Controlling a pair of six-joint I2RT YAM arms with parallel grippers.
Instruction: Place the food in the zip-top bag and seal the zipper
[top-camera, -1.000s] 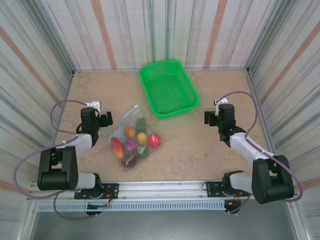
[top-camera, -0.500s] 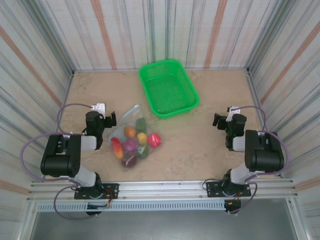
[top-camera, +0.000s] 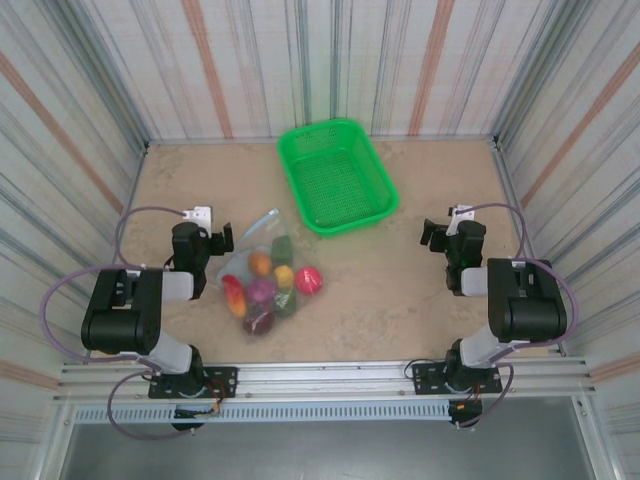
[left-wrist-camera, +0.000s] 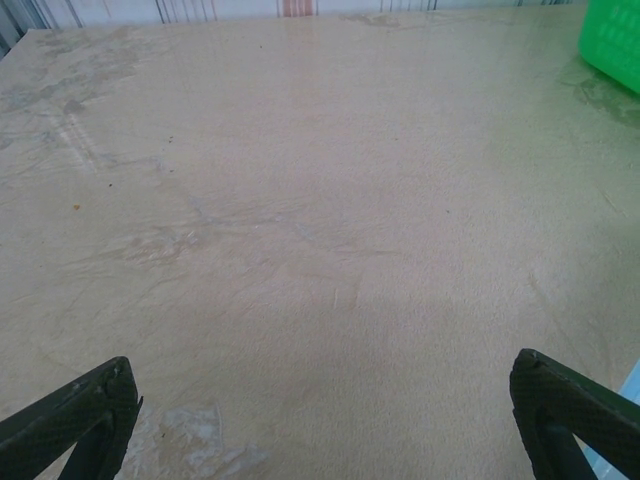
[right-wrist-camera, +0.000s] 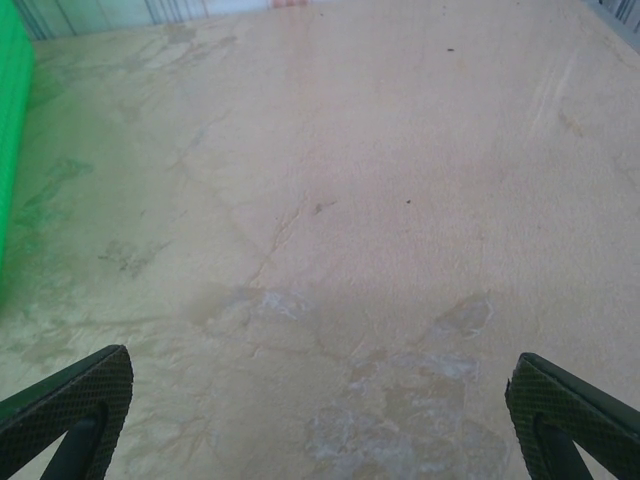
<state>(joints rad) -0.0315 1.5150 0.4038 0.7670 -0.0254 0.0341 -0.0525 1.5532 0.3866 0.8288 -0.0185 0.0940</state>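
- A green mesh basket (top-camera: 338, 178) sits at the far middle of the table (top-camera: 400, 290), tilted so that one corner points toward the arms. It is well apart from both grippers.
- In the left wrist view a corner of the basket shows at the upper right. In the right wrist view its wall runs down the left edge.
- The zip-top bag (top-camera: 250, 250) lies flat on the left half of the table, nearer than the basket and apart from it.
- The food (top-camera: 262, 291) is bunched over the bag's near part: orange, yellow, magenta, maroon, red and dark green pieces touching one another.
- A pink-red piece (top-camera: 308, 280) lies at the right edge of the bunch. Whether it is inside the plastic cannot be told from above.
- The zipper (top-camera: 258, 226) is the pale bluish strip at the bag's far end, pointing toward the basket. Whether it is pressed closed cannot be told.
- Nothing lies between either gripper and the bag, only bare table.
- The left gripper (top-camera: 215, 240) sits low just left of the bag's far end. In its wrist view (left-wrist-camera: 320, 368) the fingers are spread wide, with only table between them.
- The right gripper (top-camera: 428, 232) is on the right side, well apart from the bag and food. In its wrist view (right-wrist-camera: 320, 360) the fingers are also spread wide, holding and touching nothing.
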